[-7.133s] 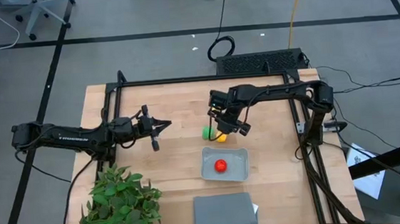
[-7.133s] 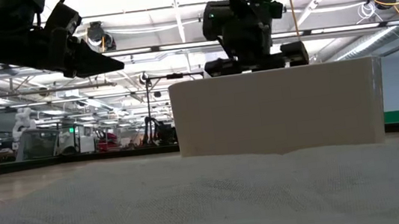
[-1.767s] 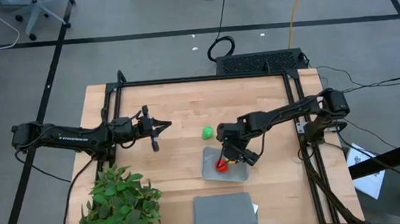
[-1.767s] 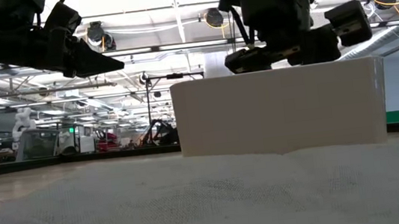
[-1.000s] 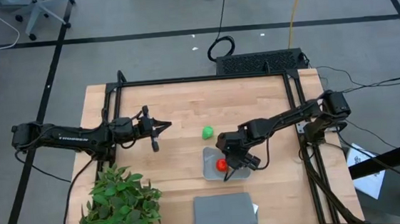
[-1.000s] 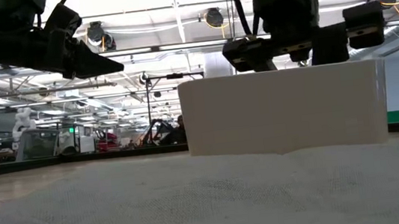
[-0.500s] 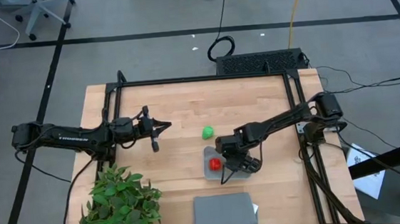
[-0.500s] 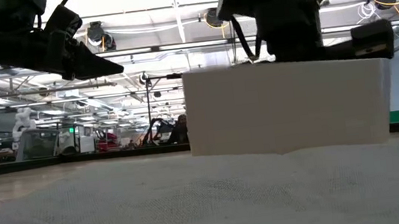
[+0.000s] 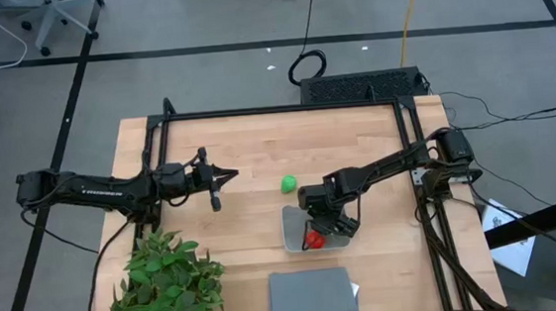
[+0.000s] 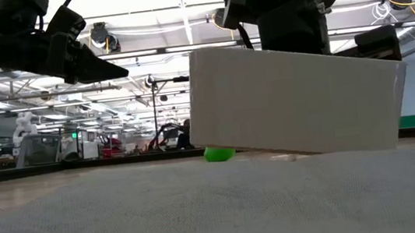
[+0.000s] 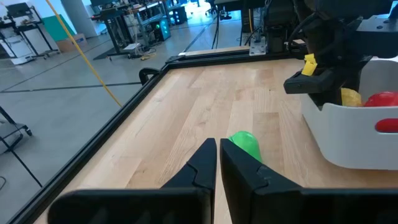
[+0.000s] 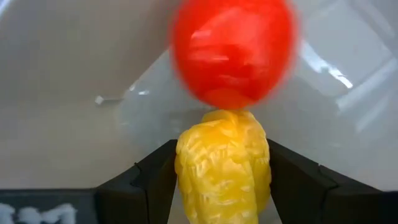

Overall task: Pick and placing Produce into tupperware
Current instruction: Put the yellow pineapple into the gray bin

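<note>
The pale tupperware (image 9: 291, 226) is tipped in the low view: its left end (image 10: 207, 109) is raised and its right lower edge is on the table. My right gripper (image 9: 325, 221) reaches into it, shut on the yellow produce (image 12: 224, 165). The red round produce (image 9: 315, 240) lies inside, at the near wall, right in front of the yellow piece (image 12: 233, 53). The green round produce (image 9: 288, 184) rests on the wood left of and beyond the container, also visible under the raised end (image 10: 219, 153). My left gripper (image 9: 222, 177) hovers shut over the table's left half, pointing at the green produce (image 11: 245, 144). My right gripper pinches the yellow produce between its two fingers (image 12: 155, 177), one on each side of the body (image 12: 224, 155), coming from above into the tupperware. The piece is low inside the container, its front end against the red produce. Whether the gripper also presses on the tupperware cannot be told.
A flat grey cloth (image 9: 312, 293) lies near the table's near edge, below the tupperware. A big leafy plant (image 9: 164, 284) fills the near left corner. A black frame (image 9: 274, 109) runs around the tabletop. Bare wood lies between the arms.
My right gripper has sunk into the tupperware with the yellow produce. The container has tipped: its left end has lifted off the table while the right lower edge stayed down. The red produce has rolled toward the container's near wall.
</note>
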